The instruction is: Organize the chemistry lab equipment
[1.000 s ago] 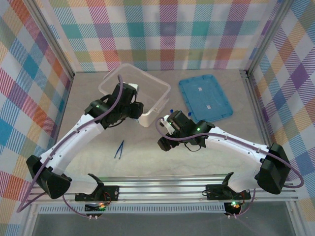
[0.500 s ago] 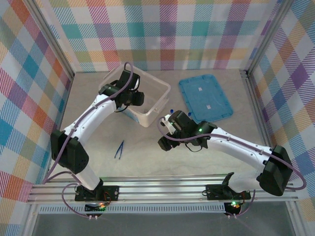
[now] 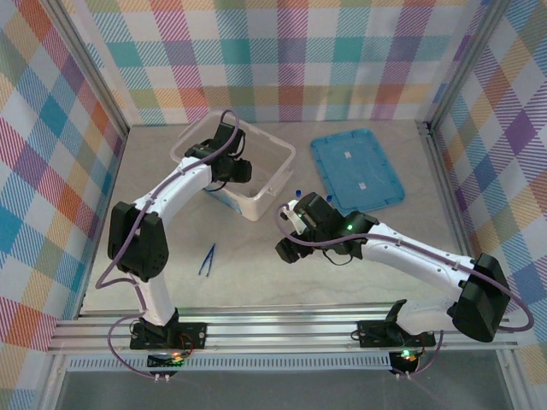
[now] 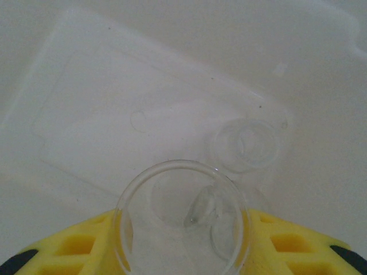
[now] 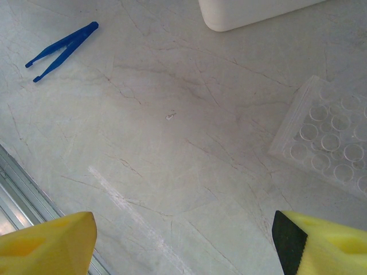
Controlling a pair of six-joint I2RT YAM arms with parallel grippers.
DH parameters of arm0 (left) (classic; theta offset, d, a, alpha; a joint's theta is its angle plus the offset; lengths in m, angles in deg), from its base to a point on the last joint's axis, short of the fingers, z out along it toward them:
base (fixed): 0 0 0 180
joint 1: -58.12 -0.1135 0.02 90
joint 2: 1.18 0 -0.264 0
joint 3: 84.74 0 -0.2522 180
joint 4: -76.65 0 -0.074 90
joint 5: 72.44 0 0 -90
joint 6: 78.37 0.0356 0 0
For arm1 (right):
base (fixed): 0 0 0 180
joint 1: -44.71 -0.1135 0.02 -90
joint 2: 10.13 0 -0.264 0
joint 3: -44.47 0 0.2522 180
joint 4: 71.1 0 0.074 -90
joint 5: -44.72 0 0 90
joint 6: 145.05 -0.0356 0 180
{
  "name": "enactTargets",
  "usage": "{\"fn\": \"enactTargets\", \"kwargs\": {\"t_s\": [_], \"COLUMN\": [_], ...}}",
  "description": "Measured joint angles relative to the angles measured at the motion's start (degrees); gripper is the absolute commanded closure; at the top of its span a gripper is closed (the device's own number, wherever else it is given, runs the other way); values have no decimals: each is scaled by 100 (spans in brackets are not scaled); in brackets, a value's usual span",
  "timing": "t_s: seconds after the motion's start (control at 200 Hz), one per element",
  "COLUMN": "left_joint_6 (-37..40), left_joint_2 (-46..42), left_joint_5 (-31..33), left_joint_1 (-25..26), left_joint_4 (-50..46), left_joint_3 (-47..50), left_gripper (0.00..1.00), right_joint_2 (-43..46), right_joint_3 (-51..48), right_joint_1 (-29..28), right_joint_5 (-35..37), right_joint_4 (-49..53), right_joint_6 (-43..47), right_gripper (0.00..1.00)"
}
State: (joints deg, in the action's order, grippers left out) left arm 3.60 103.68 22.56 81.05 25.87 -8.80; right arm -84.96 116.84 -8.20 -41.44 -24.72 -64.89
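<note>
Though overhead I see only my left gripper (image 3: 229, 168) inside the tub (image 3: 279, 157), its wrist camera shows the fingers clamped on a beaker (image 4: 172, 184). My right gripper (image 5: 183, 238), near the tub, has its fingers apart.

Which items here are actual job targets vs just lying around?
Job:
- blue tweezers
- clear beaker, held in left gripper
- round flask, in translucent tub
- clear well rack

Lying about:
- blue lid
- that tub, just the bin

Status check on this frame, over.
Left gripper shut on clear glass vessel over the tub. Right gripper open above table. Tweezers not yet picked up; clear well plate nearby.
</note>
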Motion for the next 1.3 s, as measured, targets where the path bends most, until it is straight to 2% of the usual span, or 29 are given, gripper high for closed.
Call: {"fn": "enactTargets", "kwargs": {"t_s": [0.55,1.3], "left_joint_6": [17,85], "left_joint_2": [868,1510], "left_joint_5": [17,68], "left_joint_1": [-96,-96], "left_joint_4": [-111,-662], "left_joint_3": [-546,-1176], "left_gripper": [61,62], "right_joint_2": [0,42], "right_joint_3": [0,-81], "right_joint_1": [0,0], "right_joint_5": [2,17], "right_joint_4": [0,-2], "right_joint_6": [0,-2], "right_gripper": [19,19]}}
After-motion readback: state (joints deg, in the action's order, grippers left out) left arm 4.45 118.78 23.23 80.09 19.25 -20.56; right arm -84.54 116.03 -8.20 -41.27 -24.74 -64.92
